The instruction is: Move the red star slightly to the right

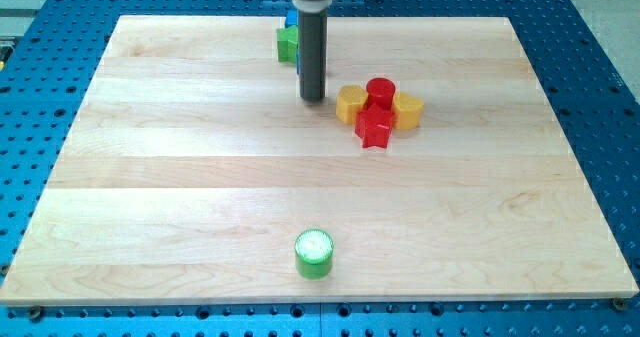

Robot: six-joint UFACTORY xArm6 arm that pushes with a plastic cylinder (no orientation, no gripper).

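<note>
The red star (374, 128) lies on the wooden board (200, 177), right of centre in the upper half. It touches a red cylinder (380, 91) above it, with a yellow block (350, 104) at its upper left and a yellow block (407, 109) at its upper right. My tip (312, 98) rests on the board left of this cluster, a short gap from the left yellow block and up-left of the red star.
A green block (287, 44) and a blue block (291, 20) sit near the board's top edge, partly hidden behind the rod. A green cylinder (314, 253) stands near the bottom edge. A blue perforated table (600, 127) surrounds the board.
</note>
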